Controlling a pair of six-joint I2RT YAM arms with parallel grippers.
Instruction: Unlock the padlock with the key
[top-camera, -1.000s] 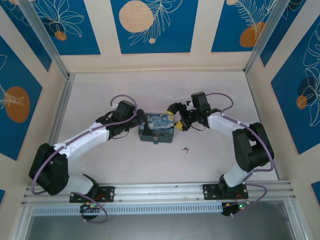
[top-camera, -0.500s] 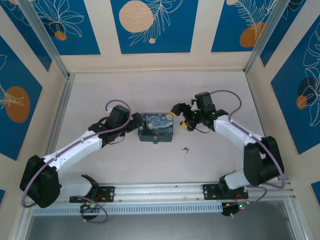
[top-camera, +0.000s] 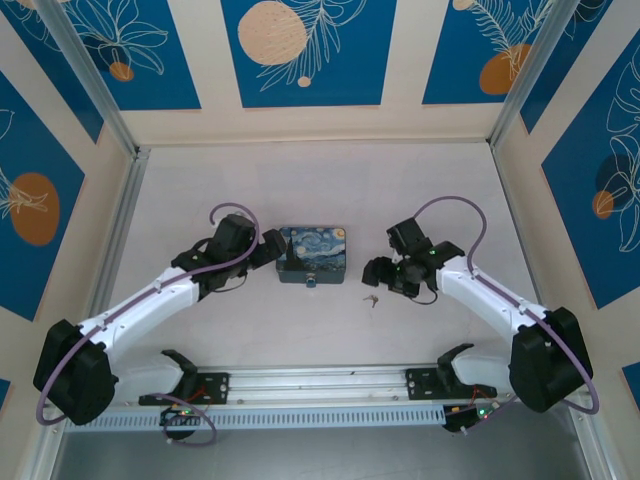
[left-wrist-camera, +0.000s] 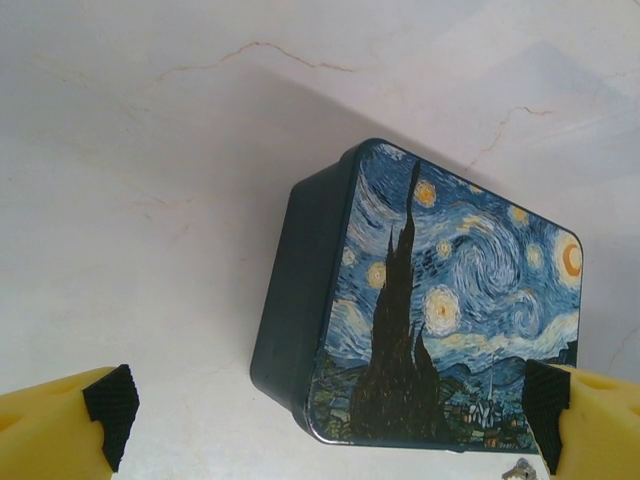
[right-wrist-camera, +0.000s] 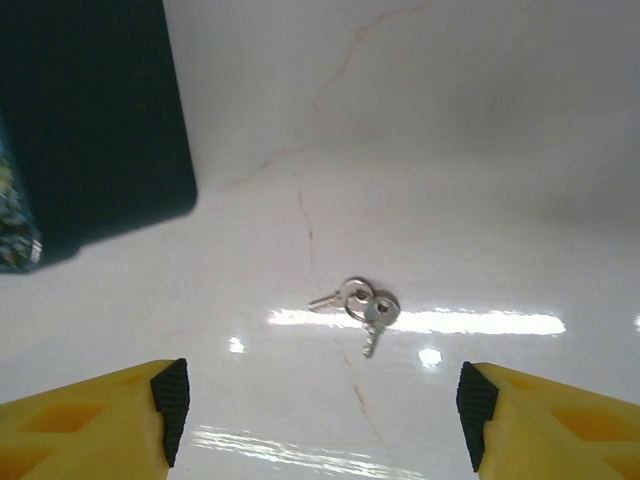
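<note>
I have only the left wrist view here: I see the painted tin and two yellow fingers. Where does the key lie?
Observer: The key lies on the table, apart from the tin, off its right corner on the side of the arm bases.
Operator: Is it one key alone?
Observer: No. The right wrist view shows two small keys joined on one ring.
Operator: Is the right gripper close to it?
Observer: Yes. The right gripper is open over the table. The keys lie just ahead, between the lines of its fingers, and it does not touch them.
</note>
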